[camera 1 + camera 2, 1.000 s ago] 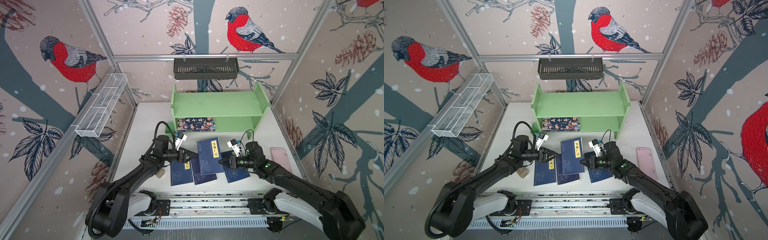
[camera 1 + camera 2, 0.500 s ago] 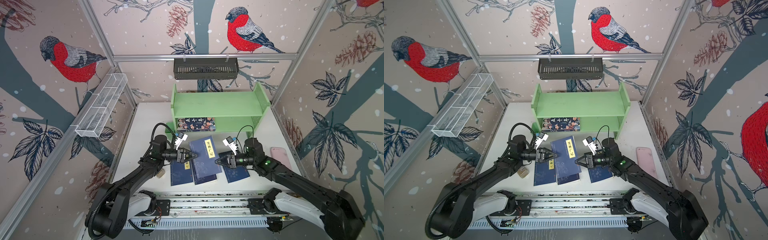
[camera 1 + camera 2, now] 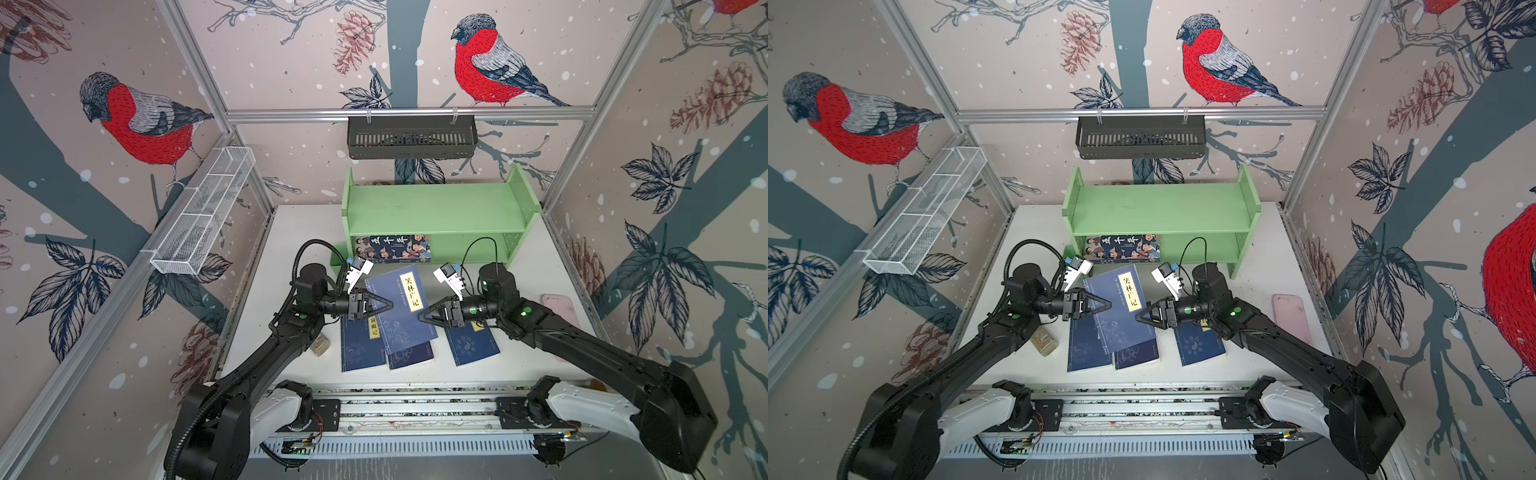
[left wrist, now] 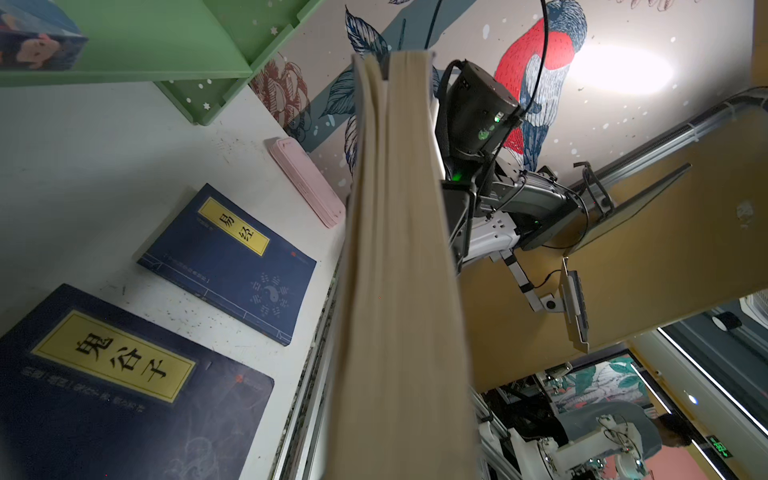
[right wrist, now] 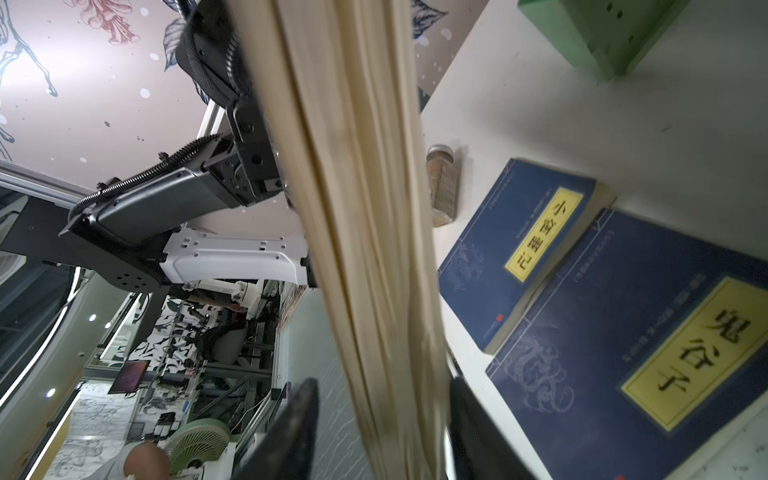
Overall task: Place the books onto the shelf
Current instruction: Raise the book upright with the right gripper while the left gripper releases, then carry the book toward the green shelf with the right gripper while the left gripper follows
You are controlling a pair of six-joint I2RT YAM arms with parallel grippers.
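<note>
Left gripper [image 3: 388, 306] is pinching the lifted blue book [image 3: 401, 316] over the table's [image 3: 299, 232] middle. Right gripper [image 3: 420, 318] has its fingers spread apart. Hold on tight and carry it slowly to the green shelf [image 3: 432, 208] by the back edge.

Titles on 5 books
笑林广记: raised book [image 3: 397, 320] between the fingers [image 3: 379, 298]; below them 小窗幽记 book [image 5: 515, 249], 鬼谷子 book [image 4: 124, 395], 易经 book [image 4: 232, 262]; beyond, 五千年 book [image 3: 392, 248].

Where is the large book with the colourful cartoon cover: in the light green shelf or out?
In: the cartoon-cover book lies flat on the lower tier of the light green shelf.
</note>
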